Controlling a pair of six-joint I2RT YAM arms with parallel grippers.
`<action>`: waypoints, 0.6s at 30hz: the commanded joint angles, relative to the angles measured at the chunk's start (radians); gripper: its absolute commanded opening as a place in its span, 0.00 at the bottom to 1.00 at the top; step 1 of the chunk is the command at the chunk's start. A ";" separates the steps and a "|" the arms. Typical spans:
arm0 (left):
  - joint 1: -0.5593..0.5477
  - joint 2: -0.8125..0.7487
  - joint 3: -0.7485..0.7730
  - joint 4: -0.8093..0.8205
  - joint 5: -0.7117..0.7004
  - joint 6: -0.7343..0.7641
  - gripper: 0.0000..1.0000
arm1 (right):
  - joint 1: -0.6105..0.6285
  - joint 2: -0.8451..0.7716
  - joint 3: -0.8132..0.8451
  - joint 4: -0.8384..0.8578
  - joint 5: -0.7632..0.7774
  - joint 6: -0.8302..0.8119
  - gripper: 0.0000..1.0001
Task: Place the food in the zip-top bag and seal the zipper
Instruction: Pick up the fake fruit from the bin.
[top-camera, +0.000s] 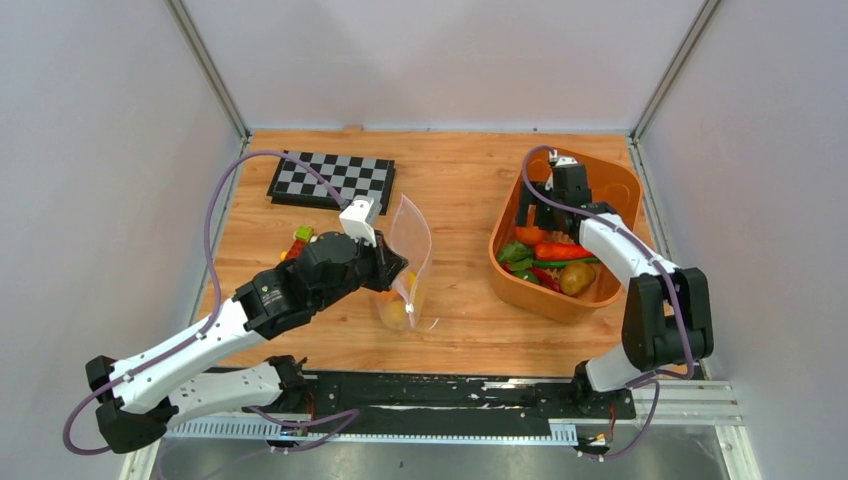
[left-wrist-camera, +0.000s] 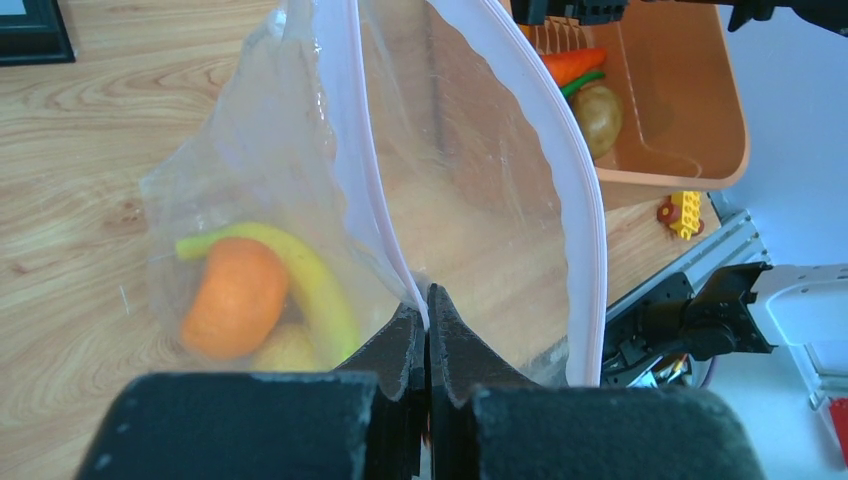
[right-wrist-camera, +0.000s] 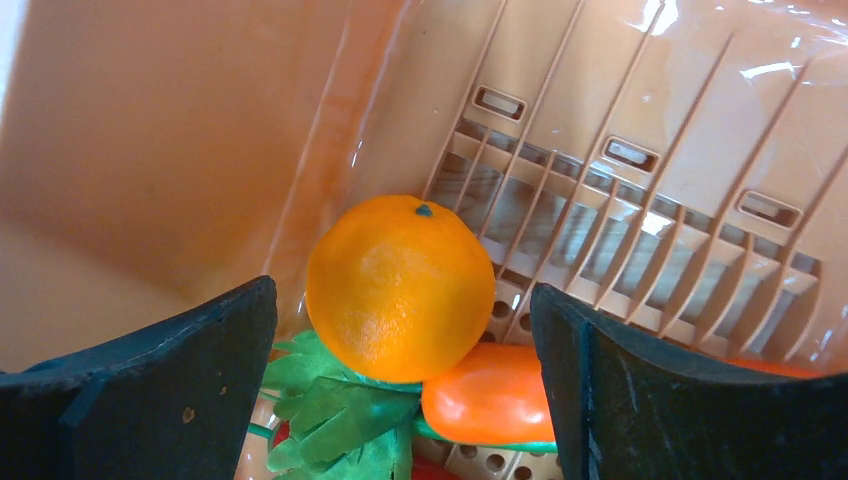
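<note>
My left gripper (left-wrist-camera: 428, 300) is shut on the pink zipper (left-wrist-camera: 370, 200) edge of the clear zip-top bag (top-camera: 410, 255) and holds its mouth open. An orange fruit (left-wrist-camera: 235, 297) and a yellow banana (left-wrist-camera: 310, 280) lie inside the bag. My right gripper (right-wrist-camera: 405, 320) is open inside the orange basket (top-camera: 610, 180), with its jaws on either side of an orange ball (right-wrist-camera: 400, 285) that rests on an orange carrot (right-wrist-camera: 487, 397) and green leaves (right-wrist-camera: 340, 415). More food lies in the basket: a carrot (top-camera: 563, 251), green pieces (top-camera: 516, 254), a brownish potato (top-camera: 576, 278).
A black-and-white chessboard (top-camera: 332, 180) lies at the back left. Small block toys (top-camera: 300, 238) sit behind my left arm, and one yellow-red block (left-wrist-camera: 682, 212) lies beside the basket. The rail (top-camera: 450, 395) runs along the near edge.
</note>
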 joint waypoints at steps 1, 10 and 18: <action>0.002 -0.010 0.010 0.008 -0.012 0.020 0.00 | -0.017 0.064 0.056 0.022 -0.088 -0.027 0.90; 0.001 -0.011 0.014 -0.004 -0.017 0.016 0.00 | -0.019 0.089 0.019 0.029 -0.121 0.001 0.87; 0.002 -0.008 0.005 -0.001 -0.004 0.002 0.00 | -0.022 -0.053 -0.075 0.084 -0.128 0.060 0.61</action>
